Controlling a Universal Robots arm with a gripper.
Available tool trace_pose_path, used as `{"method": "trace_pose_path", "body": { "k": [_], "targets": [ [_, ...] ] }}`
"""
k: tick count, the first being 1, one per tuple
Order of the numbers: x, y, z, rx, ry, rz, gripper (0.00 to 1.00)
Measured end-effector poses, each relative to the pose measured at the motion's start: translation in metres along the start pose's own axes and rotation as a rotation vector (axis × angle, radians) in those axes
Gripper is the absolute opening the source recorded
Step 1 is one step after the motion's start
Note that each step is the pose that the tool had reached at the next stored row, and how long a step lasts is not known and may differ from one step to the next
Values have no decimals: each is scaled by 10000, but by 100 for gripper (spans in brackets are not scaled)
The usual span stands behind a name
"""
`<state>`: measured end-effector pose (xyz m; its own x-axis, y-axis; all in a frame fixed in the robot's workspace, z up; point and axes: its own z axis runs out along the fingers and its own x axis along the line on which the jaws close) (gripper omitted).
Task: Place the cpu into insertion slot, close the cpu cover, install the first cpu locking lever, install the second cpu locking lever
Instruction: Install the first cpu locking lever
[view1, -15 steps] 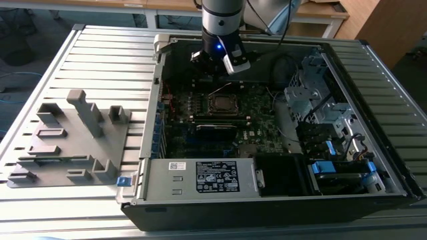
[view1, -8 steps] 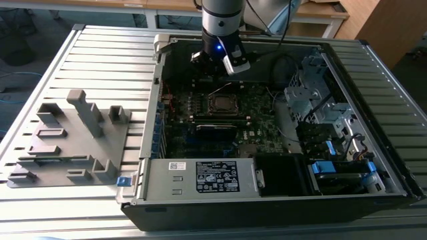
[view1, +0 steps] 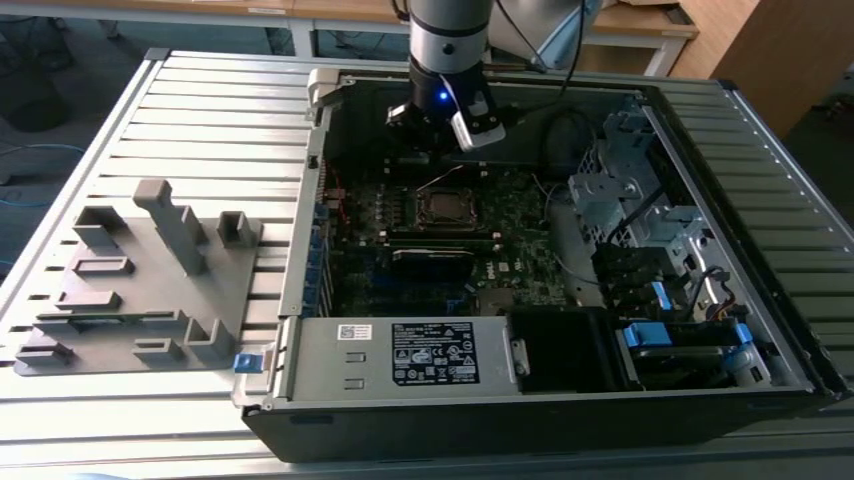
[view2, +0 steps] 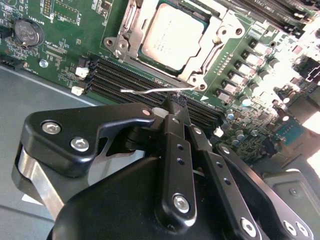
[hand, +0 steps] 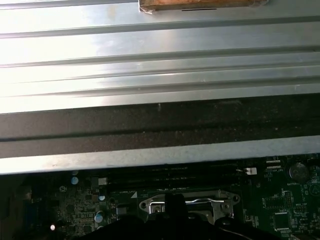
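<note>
Slatted table (view1: 200, 120); pincer (view2: 176, 105), seemingly closed, at locking lever (view2: 145, 90); cover (view2: 220, 36) rims cpu (view2: 172, 32).

Robotics lab — slatted metal workbench (view1: 200, 120), open computer case (view1: 534, 428), wooden desks (view1: 654, 22) behind

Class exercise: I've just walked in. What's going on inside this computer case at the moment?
A robot arm is working over the motherboard of the open computer case. The cpu sits in the insertion slot, with the cpu cover down around it. The pincer, fingers together, has its tips at a thin wire locking lever beside the socket. It isn't gripping the lever; whether it presses the lever isn't clear.
</note>
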<state>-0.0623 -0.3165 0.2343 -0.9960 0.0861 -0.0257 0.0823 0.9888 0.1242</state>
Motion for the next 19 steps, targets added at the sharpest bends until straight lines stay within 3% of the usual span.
{"method": "trace_pose_path", "body": {
  "k": [8, 19],
  "targets": [
    [-26, 20, 54, -1, 0, 0, 11],
    [-55, 28, 71, -1, 0, -1, 11]
  ]
}}
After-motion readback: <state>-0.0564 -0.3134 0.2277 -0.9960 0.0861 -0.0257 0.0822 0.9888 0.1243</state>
